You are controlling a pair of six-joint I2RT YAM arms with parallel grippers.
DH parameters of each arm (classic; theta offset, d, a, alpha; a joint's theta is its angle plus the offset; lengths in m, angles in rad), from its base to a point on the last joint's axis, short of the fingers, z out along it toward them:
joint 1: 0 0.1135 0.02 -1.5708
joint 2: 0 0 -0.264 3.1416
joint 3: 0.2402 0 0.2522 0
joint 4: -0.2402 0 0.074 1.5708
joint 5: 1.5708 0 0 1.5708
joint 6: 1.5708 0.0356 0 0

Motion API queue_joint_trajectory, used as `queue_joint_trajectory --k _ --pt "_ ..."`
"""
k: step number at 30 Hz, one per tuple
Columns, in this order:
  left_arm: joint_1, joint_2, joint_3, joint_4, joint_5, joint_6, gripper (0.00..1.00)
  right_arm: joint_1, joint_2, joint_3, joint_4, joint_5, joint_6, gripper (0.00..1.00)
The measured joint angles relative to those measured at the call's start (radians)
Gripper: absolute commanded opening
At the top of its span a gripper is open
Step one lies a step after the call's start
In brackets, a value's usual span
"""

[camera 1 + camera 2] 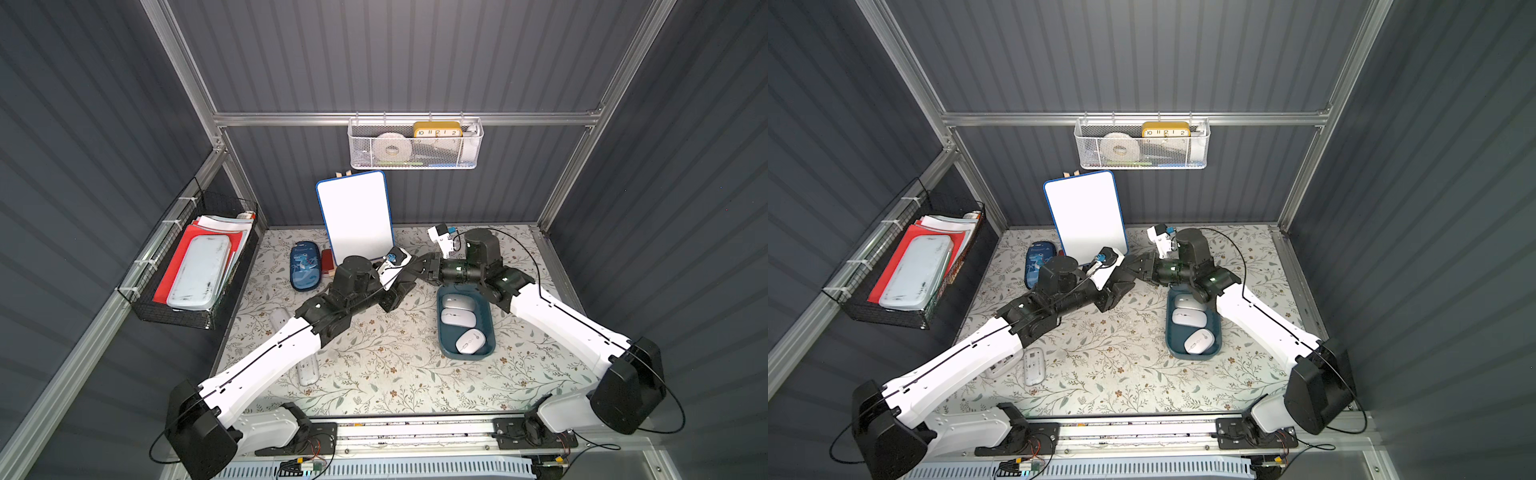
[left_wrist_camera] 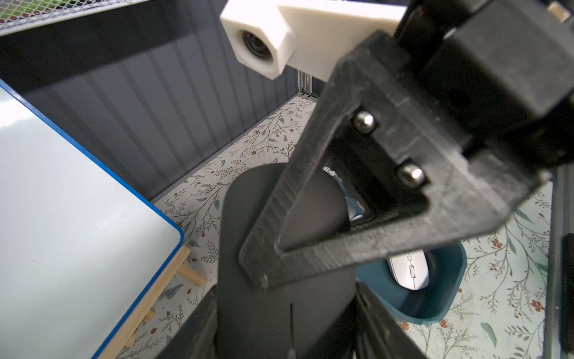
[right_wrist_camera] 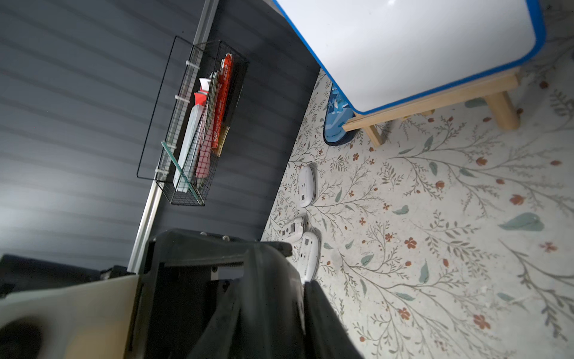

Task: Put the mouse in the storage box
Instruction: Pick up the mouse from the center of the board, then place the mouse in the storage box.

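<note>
I hold the dark mouse (image 2: 245,211) in the air between my two grippers, above the floral table cover (image 1: 395,365) and just off the far end of the storage box (image 1: 467,356). My left gripper (image 2: 285,323) is clamped on one end of it, with a finger along each long side. From there the mouse's long axis runs straight away from my left wrist toward my right gripper (image 1: 422,266). Its free end, a smooth half-round, points that way.

The mouse is flat, low and matte dark grey, with a thin seam down its middle. One of my right fingers (image 2: 310,255), a ribbed black printed triangle with two steel screw heads, lies flat against its broad face. In the right wrist view its dark rounded edge sits tight between both right fingers, so that gripper looks closed on it too. In both top views the mouse is hidden behind the meeting grippers.

The box is glossy dark teal plastic, shallow, with rounded corners and sloped walls. Its long axis runs from the far side of the table toward the near side, roughly crosswise to the mouse I hold. Three pale mice (image 1: 458,318) lie in it, silver-white and smooth: the two farther ones sit across its width, and the nearest one sits slanted.
</note>
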Motion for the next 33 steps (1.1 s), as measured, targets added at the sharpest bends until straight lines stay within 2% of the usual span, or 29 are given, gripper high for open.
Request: queue_joint_trajectory --k 1,3,4,7,11,14,17,20,24,33 --pt "0.0 0.0 0.0 0.0 0.0 -0.004 0.73 0.0 0.0 0.0 0.0 0.0 0.0 0.11" --pt "-0.004 0.001 -0.002 0.006 -0.009 -0.002 0.95 0.003 0.0 0.0 0.002 0.007 0.016 0.07" --pt "-0.006 0.001 -0.005 0.01 -0.014 -0.007 0.99 0.005 0.0 0.0 0.002 0.011 0.024 0.06" --pt "-0.012 -0.002 -0.028 0.019 -0.043 -0.025 0.99 0.005 -0.004 -0.016 0.014 0.041 0.046 0.04" --pt "-0.012 -0.047 -0.077 0.019 -0.116 -0.117 0.99 -0.04 -0.036 -0.1 0.037 0.084 0.061 0.03" --pt "-0.011 -0.122 -0.109 0.012 -0.239 -0.25 0.99 -0.108 -0.085 -0.206 0.047 0.129 0.066 0.03" --pt "0.023 -0.187 -0.117 0.002 -0.305 -0.396 1.0 -0.19 -0.14 -0.319 0.058 0.163 0.069 0.03" --pt "0.109 -0.222 -0.145 -0.008 -0.324 -0.528 0.99 -0.249 -0.176 -0.406 0.066 0.204 0.061 0.03" --pt "0.196 -0.23 -0.234 -0.037 -0.326 -0.653 0.99 -0.262 -0.185 -0.456 0.045 0.28 0.023 0.02" --pt "0.227 -0.188 -0.266 -0.098 -0.341 -0.772 0.99 -0.262 -0.109 -0.484 0.099 0.418 -0.015 0.02"
